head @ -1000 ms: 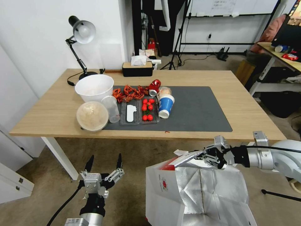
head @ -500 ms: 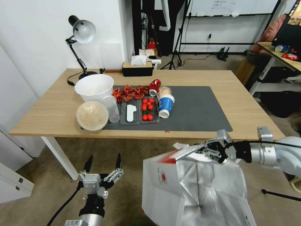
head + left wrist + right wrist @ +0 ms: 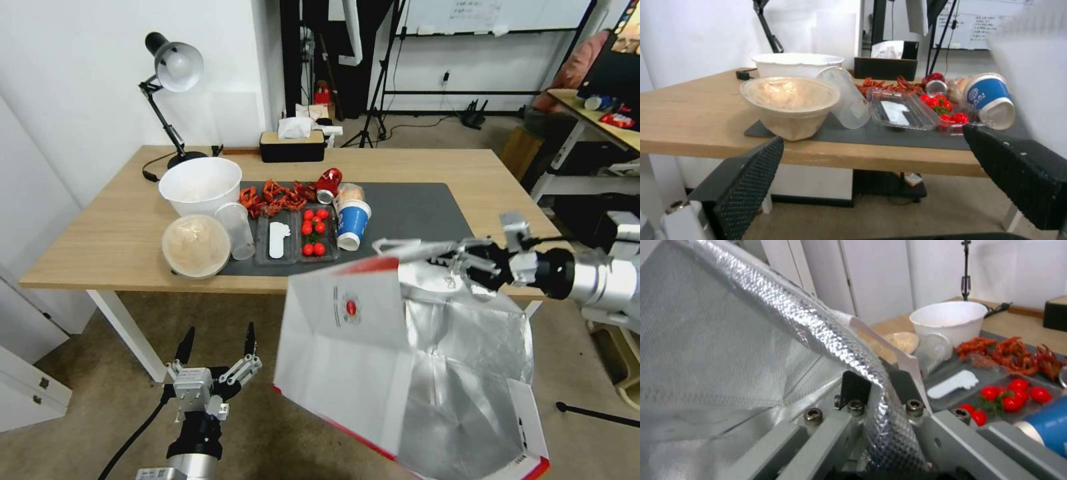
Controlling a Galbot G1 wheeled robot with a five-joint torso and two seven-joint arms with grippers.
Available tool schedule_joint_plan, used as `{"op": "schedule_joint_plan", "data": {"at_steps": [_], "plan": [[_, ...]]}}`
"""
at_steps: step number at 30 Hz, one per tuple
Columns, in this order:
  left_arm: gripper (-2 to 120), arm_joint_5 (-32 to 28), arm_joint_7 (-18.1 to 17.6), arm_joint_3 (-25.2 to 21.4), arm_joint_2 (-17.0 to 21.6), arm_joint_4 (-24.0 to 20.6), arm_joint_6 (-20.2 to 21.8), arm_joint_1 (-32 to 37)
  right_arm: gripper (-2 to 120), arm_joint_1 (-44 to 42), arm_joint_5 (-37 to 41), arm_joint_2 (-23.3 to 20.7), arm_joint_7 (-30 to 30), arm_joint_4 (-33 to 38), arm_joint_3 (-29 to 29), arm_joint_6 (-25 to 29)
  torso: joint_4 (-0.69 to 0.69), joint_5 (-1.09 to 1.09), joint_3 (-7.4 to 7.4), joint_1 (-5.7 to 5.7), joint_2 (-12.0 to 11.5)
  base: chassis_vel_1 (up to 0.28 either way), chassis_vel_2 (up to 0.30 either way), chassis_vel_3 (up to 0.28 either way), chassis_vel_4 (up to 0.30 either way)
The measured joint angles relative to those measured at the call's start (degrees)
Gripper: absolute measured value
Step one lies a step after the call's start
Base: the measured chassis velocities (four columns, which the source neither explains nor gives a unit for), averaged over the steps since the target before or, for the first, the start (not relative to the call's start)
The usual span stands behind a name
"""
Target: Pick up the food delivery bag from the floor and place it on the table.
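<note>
The right arm reaches in from the right side at about mid-height, its wrist level, and the right pincer is clamped on the top rim of the food delivery bag. The left arm sits low, its left pincer pointing level with fingers spread apart.

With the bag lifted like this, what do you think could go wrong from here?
1. The right gripper pinches only the foil rim of the food delivery bag, which hangs tilted; it might slip or tear.
2. The bag's body hangs near the table edge and might catch.
3. It may knock the blue cup.
</note>
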Motion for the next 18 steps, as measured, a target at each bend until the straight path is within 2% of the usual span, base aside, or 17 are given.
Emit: {"op": "schedule_joint_plan", "data": {"at_steps": [6, 9, 15, 18], "plan": [[100, 0.0, -0.1, 0.0, -0.1, 0.0, -0.1, 0.0, 0, 2.0, 4.4, -0.3, 2.4, 0.9, 0.1, -0.2, 0.00, 0.00, -0.01, -0.01, 0.0, 0.000, 0.000, 0.000, 0.000], [100, 0.4, -0.2, 0.0, 0.0, 0.1, -0.3, 0.1, 0, 3.7, 12.2, -0.5, 7.4, 2.8, 0.6, -0.2, -0.01, 0.00, -0.02, -0.02, 0.0, 0.000, 0.000, 0.000, 0.000], [100, 0.7, -0.5, 0.0, 0.0, 0.4, -0.4, -0.1, 0, 8.4, 19.2, -1.5, 11.5, 3.4, -0.1, -0.1, -0.01, -0.01, -0.03, -0.03, -0.1, 0.000, 0.000, 0.000, 0.000], [100, 0.7, -0.5, 0.1, 0.0, 0.5, -0.4, -0.2, 0, 12.7, 23.1, -1.4, 16.1, 3.8, -2.0, 0.8, 0.00, 0.00, -0.03, -0.03, -0.1, 0.000, 0.000, 0.000, 0.000]]}}
